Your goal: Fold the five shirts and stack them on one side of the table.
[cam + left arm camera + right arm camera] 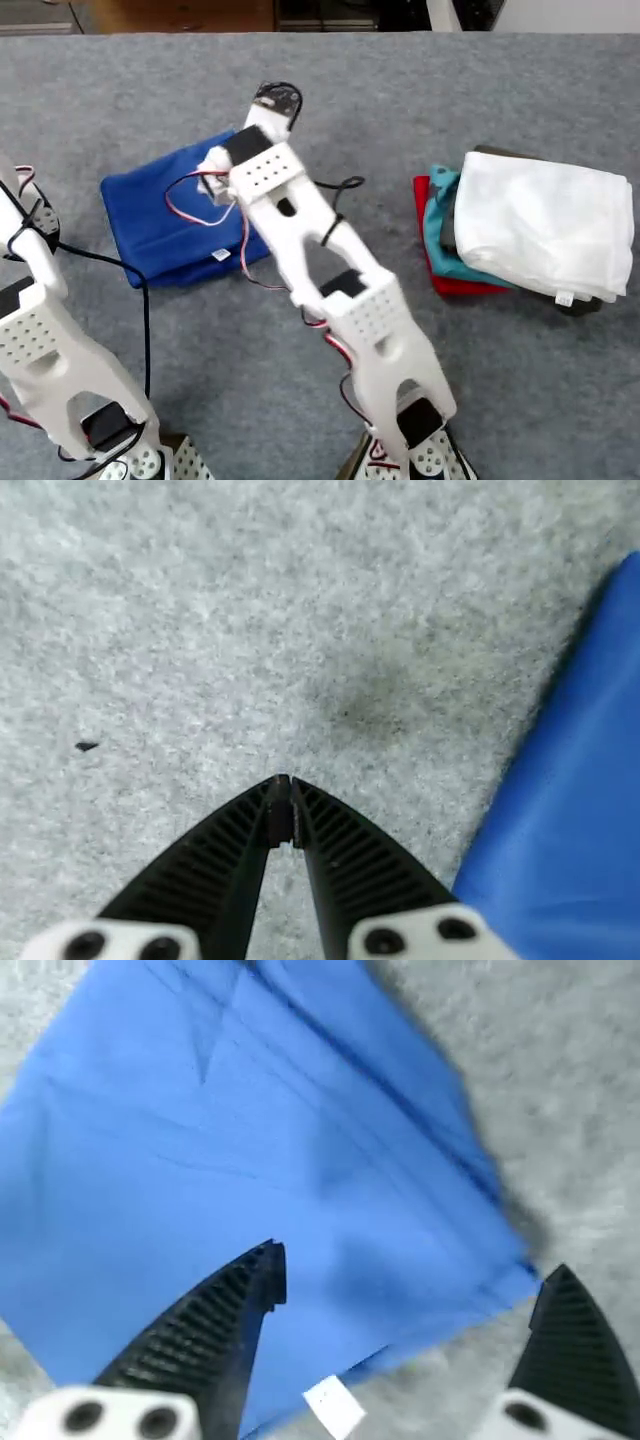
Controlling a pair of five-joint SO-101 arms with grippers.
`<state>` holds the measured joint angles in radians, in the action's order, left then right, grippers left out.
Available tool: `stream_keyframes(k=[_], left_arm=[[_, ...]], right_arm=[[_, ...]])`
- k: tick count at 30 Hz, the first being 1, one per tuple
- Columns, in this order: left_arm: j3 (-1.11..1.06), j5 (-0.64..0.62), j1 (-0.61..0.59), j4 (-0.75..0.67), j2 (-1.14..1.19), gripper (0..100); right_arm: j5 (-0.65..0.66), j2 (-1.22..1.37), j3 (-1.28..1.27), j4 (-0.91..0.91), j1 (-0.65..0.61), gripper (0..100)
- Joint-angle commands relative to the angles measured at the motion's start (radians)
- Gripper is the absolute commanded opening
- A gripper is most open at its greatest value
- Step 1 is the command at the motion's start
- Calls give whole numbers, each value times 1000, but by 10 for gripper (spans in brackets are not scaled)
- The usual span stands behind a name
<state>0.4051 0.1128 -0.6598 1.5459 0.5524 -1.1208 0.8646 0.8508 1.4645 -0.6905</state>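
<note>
We see the blue shirt (165,220) lying folded into a rough rectangle on the grey felt-like table (400,100), left of the middle. A small white label (220,255) shows at its near edge.

The right arm reaches from the near edge of the table out over this shirt. In its wrist view the right gripper (415,1265) hangs above the blue cloth with its jaws spread wide and nothing between them. One finger (235,1320) is over the shirt. The other is over the grey surface just past the shirt's corner.

The left arm stands at the table's left edge, beside the blue shirt. The left gripper (281,785) has its jaws pressed together, tips meeting and holding nothing. It is over bare grey surface, with the shirt's blue edge close by.

Well apart, on the right side of the table, we see a stack of folded garments. A white shirt (545,225) lies on top. A teal shirt (440,235) and a red shirt (428,260) stick out beneath it on the side facing the blue shirt. A dark garment (578,306) shows at the stack's near corner. We cannot tell how it lies among the others.
</note>
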Motion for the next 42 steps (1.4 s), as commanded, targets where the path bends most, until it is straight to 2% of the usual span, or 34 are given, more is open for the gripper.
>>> stream_keyframes(k=[1,18,23,29,32,39,42], left_arm=[[-9,6,-8,-26,-64,19],[-11,5,-9,-31,-64,19],[-9,6,-20,-31,-65,19],[-11,6,-41,-31,-65,19],[-8,6,-48,-31,-65,19],[-3,6,-49,-29,-65,19],[-5,6,-51,-29,-65,19]], right_arm=[[-43,77,173,20,-38,386],[-74,437,542,146,-48,383],[-63,493,601,149,-30,383],[-20,503,697,239,-21,380],[-17,503,702,253,-19,316],[32,501,708,278,-19,18],[32,501,708,298,-8,28]])
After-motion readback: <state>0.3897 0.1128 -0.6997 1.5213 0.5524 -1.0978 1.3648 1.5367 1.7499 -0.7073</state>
